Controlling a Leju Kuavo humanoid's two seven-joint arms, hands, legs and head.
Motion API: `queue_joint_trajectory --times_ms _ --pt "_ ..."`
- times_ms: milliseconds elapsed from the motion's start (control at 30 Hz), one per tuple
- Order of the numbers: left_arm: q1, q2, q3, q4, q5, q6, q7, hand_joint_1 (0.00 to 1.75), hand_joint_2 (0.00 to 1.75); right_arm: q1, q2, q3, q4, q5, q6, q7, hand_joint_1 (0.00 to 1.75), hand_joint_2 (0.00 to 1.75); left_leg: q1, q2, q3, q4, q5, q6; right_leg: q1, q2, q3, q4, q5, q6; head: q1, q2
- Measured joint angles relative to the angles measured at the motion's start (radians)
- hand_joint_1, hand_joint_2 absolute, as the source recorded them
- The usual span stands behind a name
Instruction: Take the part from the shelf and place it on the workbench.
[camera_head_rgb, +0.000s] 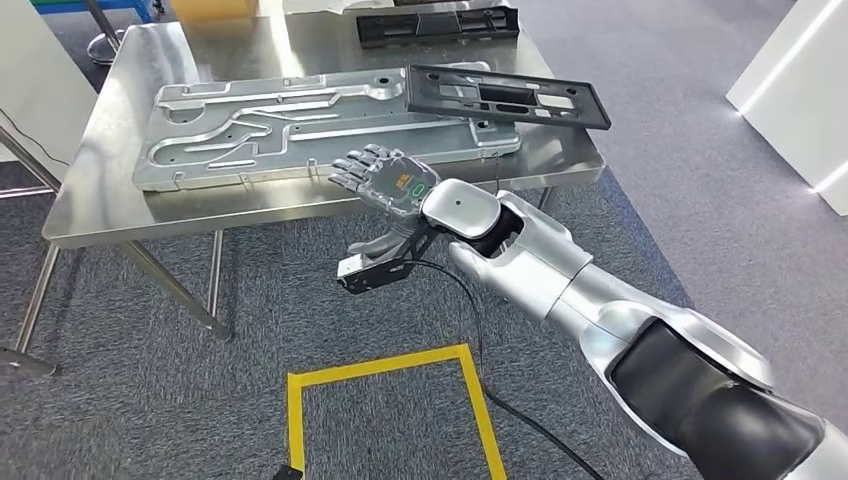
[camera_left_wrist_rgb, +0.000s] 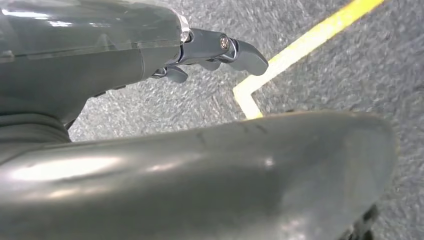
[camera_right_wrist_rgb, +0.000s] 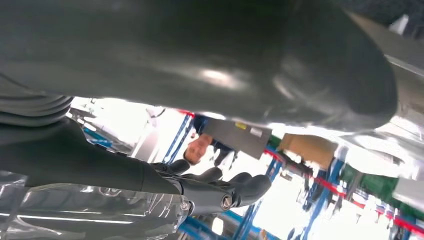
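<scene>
- Right hand empty, fingers loosely spread, hovering over the steel counter's near edge.
- Flat black plastic frame part lies beyond the hand, atop the large grey metal plate.
- Judged light, stiff; grip a long edge.
- Left hand hangs empty, fingers apart.

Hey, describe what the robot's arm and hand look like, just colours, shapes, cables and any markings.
The right arm is glossy silver with rounded shells and black sections at the joints. The right hand has dark grey segmented fingers and a clear cover with a small green mark. A black cable trails from the wrist. The left hand shows grey fingers.
</scene>
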Motion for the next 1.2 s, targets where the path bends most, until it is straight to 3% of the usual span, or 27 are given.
queue_joint_trajectory --times_ms 33,67,133,167,200,267,300,333,367,433,500,533,567,633,667,700,767,800,833,867,900,967,1033,1067,1133,1167,1200 --pt "0.0 -0.001 0.0 0.0 -0.002 -0.001 0.0 0.0 0.0 -0.006 -0.002 -0.001 -0.004 -0.004 0.002 -0.001 0.0 0.0 0.002 0.0 -0.003 -0.004 0.012 -0.005 0.006 0.0 0.031 -0.051 -0.014 -0.006 0.0 0.0" --pt "0.0 -0.001 0.0 0.0 -0.004 -0.001 0.001 0.0 0.0 -0.01 -0.006 -0.002 -0.006 -0.008 0.003 -0.001 0.0 0.0 0.003 0.001 -0.004 -0.011 0.025 -0.011 0.009 -0.001 0.041 -0.077 -0.018 -0.006 0.0 0.0" --pt "0.002 -0.001 0.0 0.0 -0.006 -0.002 0.001 0.0 0.0 -0.013 -0.012 0.0 -0.009 -0.016 0.005 -0.002 0.0 0.0 0.004 0.0 -0.012 -0.019 0.035 -0.023 0.005 -0.005 0.029 -0.092 0.012 -0.011 0.0 0.0" --pt "0.004 -0.001 0.0 0.0 -0.006 -0.002 0.002 0.0 0.0 -0.013 -0.014 0.001 -0.01 -0.019 0.006 -0.002 0.0 0.0 0.004 -0.001 -0.021 -0.006 0.01 -0.028 0.001 -0.008 0.018 -0.098 0.029 -0.015 0.0 0.0" --pt "0.006 0.0 0.0 0.0 -0.006 -0.002 0.002 0.0 0.0 -0.013 -0.016 0.002 -0.011 -0.022 0.007 -0.002 0.0 0.0 0.005 -0.001 -0.032 0.028 -0.036 -0.033 -0.003 -0.01 0.004 -0.104 0.047 -0.019 0.0 0.0" --pt "0.01 0.002 0.0 0.0 -0.006 -0.002 0.001 0.0 0.0 -0.013 -0.02 0.004 -0.012 -0.028 0.009 -0.002 0.0 0.0 0.011 0.0 -0.054 0.149 -0.147 -0.043 -0.004 -0.011 -0.031 -0.104 0.078 -0.023 -0.001 0.0" --pt "0.01 0.003 0.0 0.0 -0.006 -0.002 0.001 0.0 0.0 -0.012 -0.021 0.006 -0.013 -0.03 0.009 -0.002 0.0 0.0 0.014 0.0 -0.06 0.214 -0.175 -0.048 -0.004 -0.01 -0.049 -0.102 0.092 -0.022 -0.001 0.0" --pt "0.01 0.004 0.0 0.0 -0.005 -0.001 0.0 0.0 0.0 -0.011 -0.022 0.008 -0.013 -0.032 0.01 -0.002 0.0 0.0 0.017 0.0 -0.057 0.261 -0.176 -0.052 -0.005 -0.011 -0.068 -0.1 0.105 -0.019 -0.001 0.0" --pt "0.01 0.005 0.0 0.0 -0.005 -0.001 -0.001 0.0 0.0 -0.01 -0.022 0.01 -0.013 -0.033 0.01 -0.002 0.0 0.0 0.019 0.0 -0.041 0.279 -0.156 -0.055 -0.006 -0.011 -0.088 -0.095 0.118 -0.017 -0.001 0.0" --pt "0.01 0.006 0.0 -0.001 -0.004 -0.001 -0.002 0.0 0.0 -0.009 -0.024 0.011 -0.015 -0.034 0.011 -0.002 0.0 0.0 0.021 0.001 0.041 0.214 -0.113 -0.059 -0.009 -0.011 -0.126 -0.082 0.141 -0.009 -0.001 0.0" --pt "0.009 0.007 0.0 -0.002 -0.004 -0.001 -0.003 0.0 0.0 -0.011 -0.026 0.011 -0.02 -0.036 0.011 -0.002 0.0 0.0 0.018 0.0 0.149 0.072 -0.143 -0.052 -0.009 -0.011 -0.153 -0.068 0.157 0.002 -0.001 0.0" --pt "0.008 0.007 0.0 -0.003 -0.003 -0.001 -0.004 0.0 0.0 -0.012 -0.027 0.011 -0.023 -0.037 0.011 -0.001 0.0 0.0 0.016 -0.001 0.181 0.021 -0.167 -0.044 -0.008 -0.012 -0.159 -0.064 0.166 0.007 -0.001 0.0" --pt "0.008 0.007 0.0 -0.003 -0.003 0.0 -0.005 0.0 0.0 -0.012 -0.028 0.011 -0.025 -0.039 0.01 -0.001 0.0 0.0 0.013 -0.002 0.194 -0.007 -0.18 -0.034 -0.007 -0.012 -0.162 -0.064 0.175 0.013 0.0 0.0" --pt "0.009 0.007 0.0 -0.004 -0.001 0.0 -0.006 0.0 0.0 -0.012 -0.031 0.012 -0.025 -0.044 0.01 -0.001 0.0 0.0 0.014 0.0 0.183 -0.015 -0.166 -0.013 -0.009 -0.011 -0.167 -0.065 0.184 0.024 0.0 0.0" --pt "0.01 0.007 0.0 -0.004 0.0 0.0 -0.007 0.0 0.0 -0.012 -0.033 0.012 -0.025 -0.046 0.01 -0.001 0.0 0.0 0.015 0.002 0.174 -0.016 -0.153 -0.005 -0.011 -0.009 -0.173 -0.054 0.165 0.03 0.0 0.0" --pt "0.01 0.006 0.0 -0.004 0.001 0.0 -0.007 0.0 0.0 -0.012 -0.035 0.012 -0.025 -0.048 0.009 0.0 0.0 0.0 0.016 0.005 0.163 -0.018 -0.139 0.001 -0.014 -0.007 -0.185 -0.023 0.124 0.036 0.0 0.0" --pt "0.009 0.006 0.0 -0.004 0.001 0.001 -0.008 0.0 0.0 -0.01 -0.039 0.012 -0.025 -0.051 0.006 0.0 0.0 0.0 0.017 0.007 0.13 -0.018 -0.111 0.008 -0.017 -0.004 -0.215 0.094 0.013 0.046 0.0 0.0" --pt "0.009 0.006 0.0 -0.004 0.001 0.001 -0.008 0.0 0.0 -0.008 -0.041 0.013 -0.024 -0.052 0.005 0.0 0.0 0.0 0.017 0.007 0.112 -0.017 -0.097 0.008 -0.018 -0.004 -0.227 0.161 -0.024 0.05 0.0 0.0" --pt "0.01 0.007 0.0 -0.004 0.001 0.001 -0.008 0.0 0.0 -0.005 -0.043 0.013 -0.024 -0.052 0.003 0.001 0.0 0.0 0.016 0.007 0.095 -0.016 -0.084 0.008 -0.018 -0.004 -0.23 0.211 -0.035 0.052 0.0 0.0" --pt "0.01 0.006 0.0 -0.004 0.001 0.001 -0.008 0.0 0.0 -0.002 -0.044 0.013 -0.024 -0.052 0.002 0.001 0.0 0.0 0.016 0.007 0.077 -0.015 -0.071 0.006 -0.019 -0.003 -0.219 0.233 -0.022 0.052 0.0 0.0" --pt "0.01 0.006 0.0 -0.004 0.001 0.001 -0.008 0.0 0.0 0.001 -0.045 0.013 -0.024 -0.052 0.001 0.001 0.0 0.0 0.016 0.007 0.06 -0.014 -0.058 0.004 -0.019 -0.003 -0.188 0.216 0.004 0.05 0.0 0.0" --pt "0.009 0.006 0.0 -0.004 0.001 -0.001 -0.008 0.0 0.0 0.001 -0.045 0.013 -0.025 -0.053 0.0 0.001 0.0 0.0 0.015 0.006 0.034 -0.012 -0.036 -0.002 -0.018 -0.001 -0.081 0.096 0.032 0.042 0.0 0.0" --pt "0.009 0.006 0.0 -0.004 0.001 -0.002 -0.008 0.0 0.0 -0.001 -0.045 0.012 -0.026 -0.053 -0.003 0.001 0.0 0.0 0.014 0.005 0.022 -0.013 -0.015 -0.011 -0.014 0.002 0.014 -0.041 0.01 0.029 0.0 0.0" --pt "0.009 0.006 0.0 -0.004 0.001 -0.002 -0.008 0.0 0.0 -0.001 -0.045 0.011 -0.026 -0.053 -0.004 0.001 0.0 0.0 0.013 0.005 0.019 -0.018 -0.003 -0.017 -0.01 0.003 0.034 -0.077 -0.001 0.023 0.0 0.0" --pt "0.009 0.006 0.0 -0.004 0.001 -0.002 -0.008 0.0 0.0 0.001 -0.046 0.012 -0.026 -0.053 -0.005 0.002 0.0 0.0 0.015 0.005 0.015 -0.026 0.012 -0.03 -0.01 0.001 0.027 -0.092 0.013 0.009 0.0 0.0" --pt "0.01 0.006 0.0 -0.004 0.001 -0.002 -0.007 0.0 0.0 0.002 -0.046 0.012 -0.026 -0.053 -0.006 0.002 0.0 0.0 0.016 0.004 0.007 -0.017 -0.004 -0.034 -0.011 -0.001 0.018 -0.095 0.025 -0.001 0.0 0.0" --pt "0.011 0.006 0.0 -0.004 0.001 -0.002 -0.007 0.0 0.0 0.003 -0.046 0.013 -0.026 -0.053 -0.006 0.002 0.0 0.0 0.017 0.004 -0.005 0.009 -0.039 -0.038 -0.013 -0.003 0.006 -0.097 0.038 -0.009 0.0 0.0"
